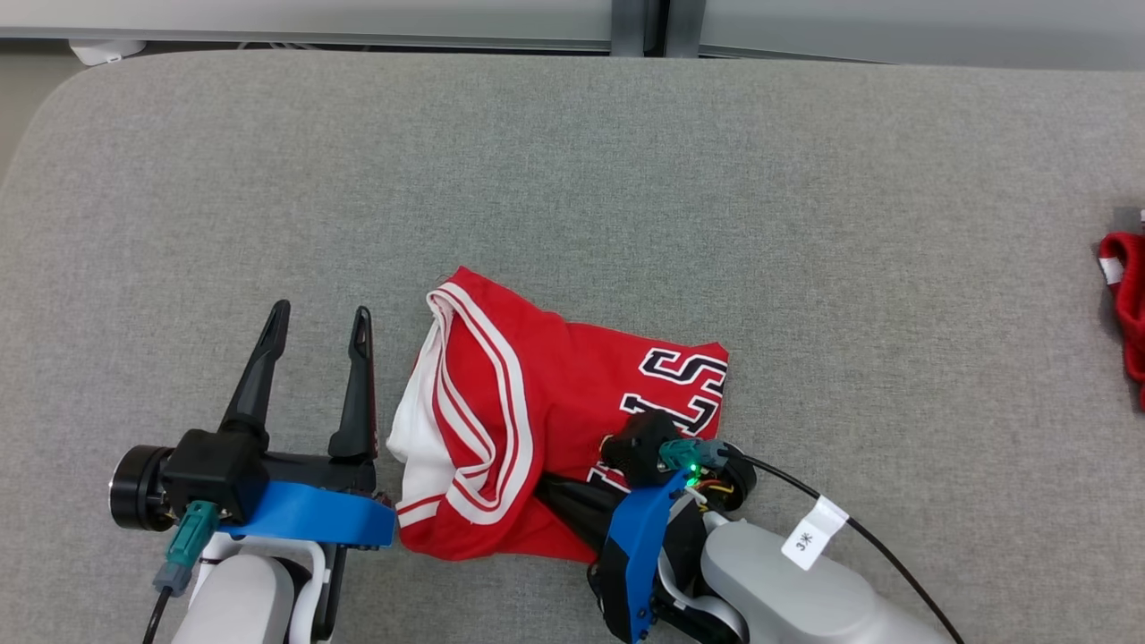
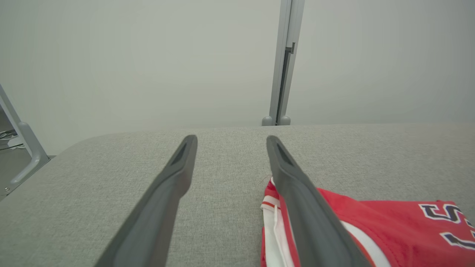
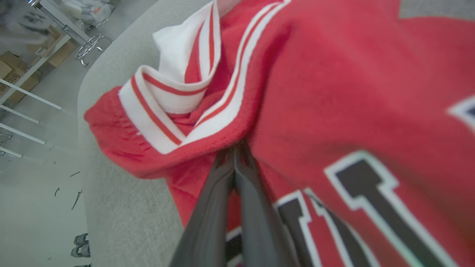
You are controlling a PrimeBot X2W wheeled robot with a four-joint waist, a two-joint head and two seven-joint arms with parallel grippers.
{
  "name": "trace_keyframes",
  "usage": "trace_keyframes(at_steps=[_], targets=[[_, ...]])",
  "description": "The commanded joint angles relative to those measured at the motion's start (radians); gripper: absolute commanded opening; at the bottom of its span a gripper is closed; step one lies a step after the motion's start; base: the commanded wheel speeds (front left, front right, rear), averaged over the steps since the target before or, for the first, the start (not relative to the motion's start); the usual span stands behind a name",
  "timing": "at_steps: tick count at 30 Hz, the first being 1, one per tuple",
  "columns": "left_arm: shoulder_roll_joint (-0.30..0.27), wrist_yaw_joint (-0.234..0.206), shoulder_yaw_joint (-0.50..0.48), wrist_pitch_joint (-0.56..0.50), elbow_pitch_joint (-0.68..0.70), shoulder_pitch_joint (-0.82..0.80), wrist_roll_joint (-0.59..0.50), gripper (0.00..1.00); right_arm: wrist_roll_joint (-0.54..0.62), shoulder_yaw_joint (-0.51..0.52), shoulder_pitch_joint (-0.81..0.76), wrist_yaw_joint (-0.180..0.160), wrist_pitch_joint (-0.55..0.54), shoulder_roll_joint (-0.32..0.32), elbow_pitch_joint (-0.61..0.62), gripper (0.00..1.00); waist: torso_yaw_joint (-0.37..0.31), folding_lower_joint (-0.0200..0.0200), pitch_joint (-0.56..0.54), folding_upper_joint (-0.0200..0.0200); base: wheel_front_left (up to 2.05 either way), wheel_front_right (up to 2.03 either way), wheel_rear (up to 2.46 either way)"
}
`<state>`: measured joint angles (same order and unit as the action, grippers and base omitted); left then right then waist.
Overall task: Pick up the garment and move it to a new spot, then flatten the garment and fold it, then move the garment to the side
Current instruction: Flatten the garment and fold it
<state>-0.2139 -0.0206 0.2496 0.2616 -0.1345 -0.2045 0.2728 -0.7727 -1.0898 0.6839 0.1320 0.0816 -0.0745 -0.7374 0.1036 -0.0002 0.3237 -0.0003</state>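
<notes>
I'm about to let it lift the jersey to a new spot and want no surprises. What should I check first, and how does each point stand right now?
1. Right end effector grips the red and white basketball jersey: ok, shut on a fold by the striped trim.
2. Number of layers pinched: cannot tell.
3. Left end effector free: ok, open and empty beside the jersey's left edge.
4. Jersey flat: not ok, bunched and folded over.
5. Landing room on the grey fabric-covered table: ok, broad bare area beyond the jersey.
6. Second red garment at the table's right edge: ok, well apart from the jersey.
</notes>
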Motion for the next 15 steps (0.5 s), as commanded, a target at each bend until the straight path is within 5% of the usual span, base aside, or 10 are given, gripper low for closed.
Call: trace_keyframes(at_steps=[1,15], targets=[[0.001,0.002,-0.005,0.004,0.0,-0.003,-0.004,1.0,-0.012,-0.022,-0.08,-0.003,-0.031,-0.052,-0.039,0.0,-0.003,0.0002,-0.001,0.0003,0.0,0.0,0.0],[-0.006,0.007,-0.025,0.004,-0.007,0.024,-0.014,1.0,-0.022,0.033,-0.164,-0.003,-0.047,-0.159,0.172,0.0,-0.046,0.0002,-0.038,0.0003,0.0,0.0,0.0]])
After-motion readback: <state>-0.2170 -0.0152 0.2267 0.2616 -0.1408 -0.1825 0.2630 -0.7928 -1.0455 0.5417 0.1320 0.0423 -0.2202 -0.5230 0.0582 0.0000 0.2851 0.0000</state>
